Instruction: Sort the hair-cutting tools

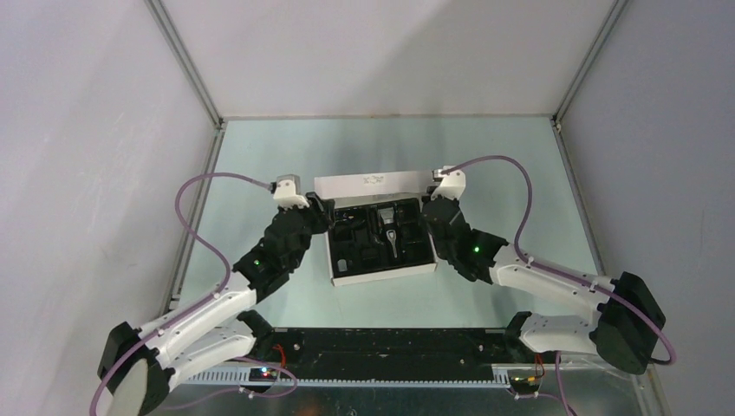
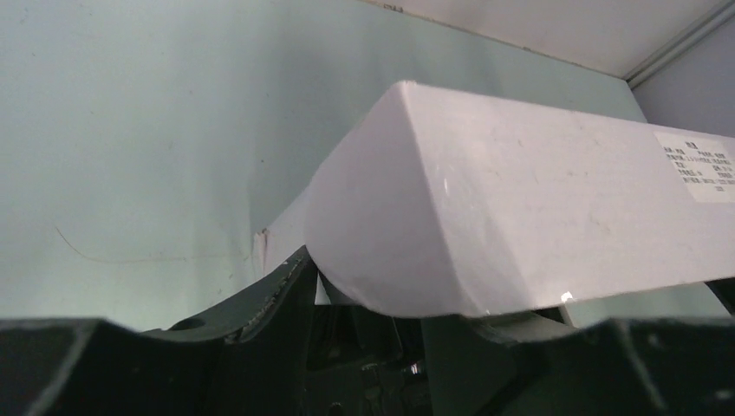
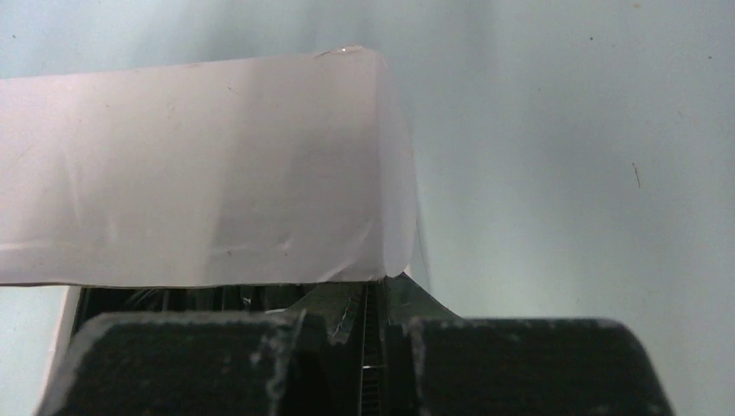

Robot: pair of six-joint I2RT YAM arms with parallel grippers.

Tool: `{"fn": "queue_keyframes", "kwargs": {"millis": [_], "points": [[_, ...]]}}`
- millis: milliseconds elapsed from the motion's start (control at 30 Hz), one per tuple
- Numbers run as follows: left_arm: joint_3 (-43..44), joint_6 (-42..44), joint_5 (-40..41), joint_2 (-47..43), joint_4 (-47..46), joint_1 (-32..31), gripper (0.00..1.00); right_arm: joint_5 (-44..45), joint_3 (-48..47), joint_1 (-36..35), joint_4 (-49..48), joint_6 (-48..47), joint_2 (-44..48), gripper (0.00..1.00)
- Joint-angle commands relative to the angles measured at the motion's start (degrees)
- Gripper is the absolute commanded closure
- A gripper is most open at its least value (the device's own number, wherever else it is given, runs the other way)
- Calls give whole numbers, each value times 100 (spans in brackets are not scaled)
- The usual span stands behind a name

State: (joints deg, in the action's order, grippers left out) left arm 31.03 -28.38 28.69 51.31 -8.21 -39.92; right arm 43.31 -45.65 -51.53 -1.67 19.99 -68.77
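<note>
The silver-grey and black hair clipper [image 1: 392, 234] lies in the black tray of the white box [image 1: 381, 273] at the table's middle. Small black accessories [image 1: 351, 247] sit in the tray's left compartments. The box's white lid [image 1: 373, 184] stands open at the back. My left gripper [image 1: 319, 210] is at the box's back left corner, fingers [image 2: 260, 303] wide apart under the lid [image 2: 520, 217], open. My right gripper [image 1: 431, 211] is at the back right corner; its fingertips [image 3: 347, 299] are closed together at the lid's lower corner [image 3: 381, 260].
The pale green table [image 1: 260, 173] is walled by white panels left, right and behind. A black rail [image 1: 390, 342] runs along the near edge between the arm bases. Purple cables [image 1: 199, 186] loop from both wrists.
</note>
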Motion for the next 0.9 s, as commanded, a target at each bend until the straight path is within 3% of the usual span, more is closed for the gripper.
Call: {"fn": "queue_keyframes", "kwargs": {"millis": [0, 500, 733, 867], "points": [[-181, -391, -16, -329, 116, -146, 48, 81, 130, -130, 221, 331, 170, 91], [63, -855, -248, -392, 310, -344, 45, 34, 136, -182, 328, 349, 487, 87], [425, -818, -304, -1439, 1964, -367, 25, -390, 136, -122, 1302, 296, 1558, 66], [601, -1024, 208, -2004, 3207, -215, 21, -1308, 135, 682, 1883, 165, 2171, 54]]}}
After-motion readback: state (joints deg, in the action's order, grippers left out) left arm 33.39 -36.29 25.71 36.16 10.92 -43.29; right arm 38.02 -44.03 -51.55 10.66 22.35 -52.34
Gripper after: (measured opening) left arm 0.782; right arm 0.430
